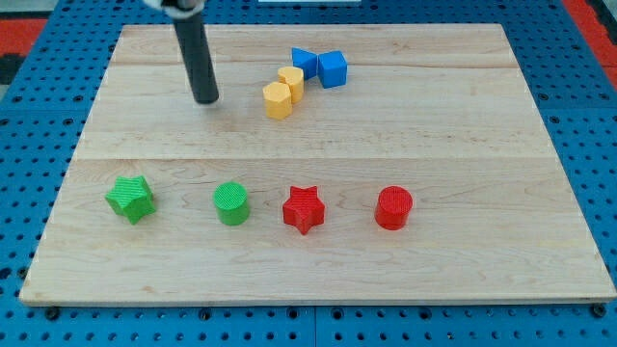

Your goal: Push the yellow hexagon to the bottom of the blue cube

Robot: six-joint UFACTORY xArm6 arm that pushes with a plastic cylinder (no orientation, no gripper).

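The yellow hexagon (278, 100) lies near the view's top centre, touching a second yellow block (291, 81) just above and to its right. The blue cube (333, 68) sits further right and higher, with another blue block (305, 62) touching its left side. The yellow hexagon is below and to the left of the blue cube. My tip (205, 99) rests on the board to the left of the yellow hexagon, a clear gap apart from it.
On the wooden board (482, 145), a row lies across the lower half: a green star (130, 199), a green cylinder (231, 203), a red star (303, 209) and a red cylinder (393, 207). Blue pegboard surrounds the board.
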